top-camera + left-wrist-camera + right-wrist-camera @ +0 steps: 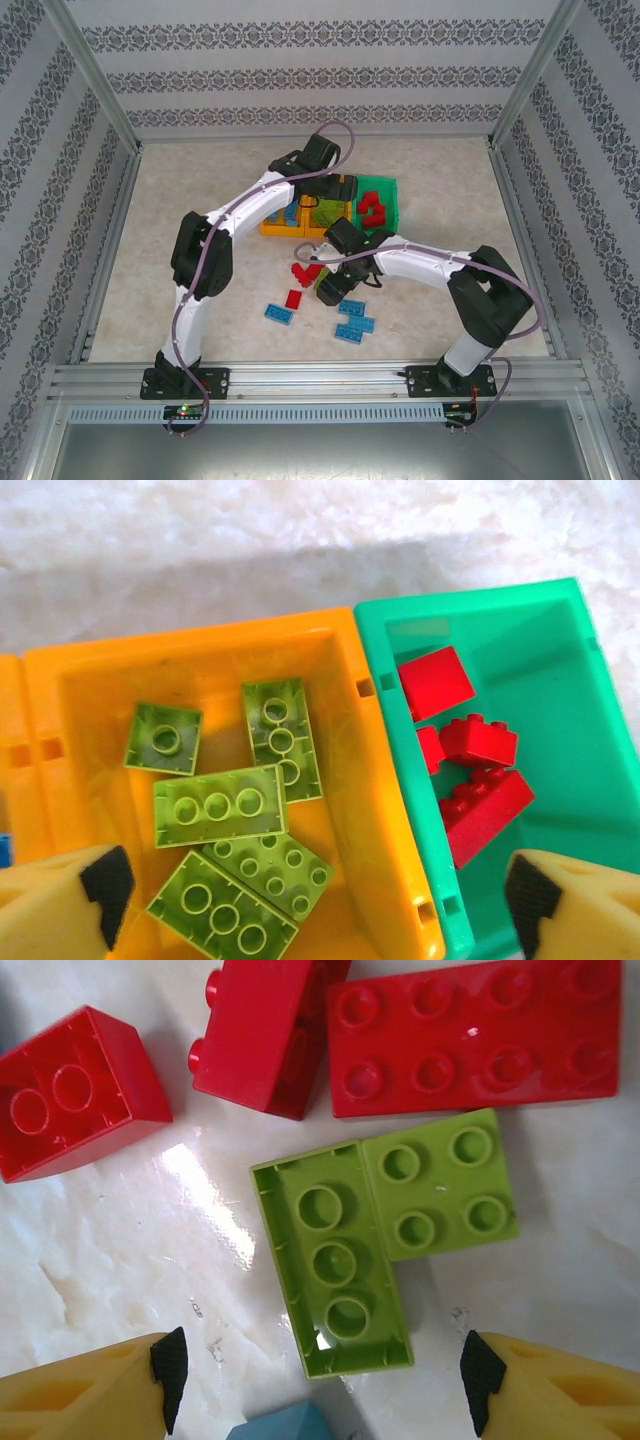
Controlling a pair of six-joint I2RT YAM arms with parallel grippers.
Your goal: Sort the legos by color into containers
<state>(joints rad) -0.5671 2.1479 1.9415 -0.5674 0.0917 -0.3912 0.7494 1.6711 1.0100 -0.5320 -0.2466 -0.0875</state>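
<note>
**Item 1, the containers.** We see three in a row at the 12 o'clock end of the work area. The left orange bin (275, 226) has blue inside. The middle orange bin (200, 645) holds five lime bricks (220, 805). At 3 o'clock of it, walls touching, the green bin (560, 680) holds red bricks (470, 770). One colour per bin so far.

**Item 2, left gripper (315, 892).** It hangs over the seam between the middle and green bins. The fingers are spread wide with nothing between them. We judge this a drop-off station above the lime bin.

**Item 3, loose legos on the table.** A red cluster (305, 272) lies at 6 o'clock of the bins. Blue bricks (353, 318) lie further toward 6 o'clock, well apart from the bins.

**Item 4, right gripper (324, 1378).** It points down at the table, pads wide and empty. A lime brick lying underside-up (335, 1260) sits at its 12 o'clock. A square lime brick (450, 1195), studs up, touches that brick at 2 o'clock.
- A red two-by-four (470, 1035) lies at 12 o'clock of the square brick.
- A corner of a blue brick (285, 1425) shows at the 6 o'clock edge.
- We judge that the wide stance straddles the inverted lime piece, which is probably the next pick.
- The touching neighbour may shift when the fingers close.
</note>
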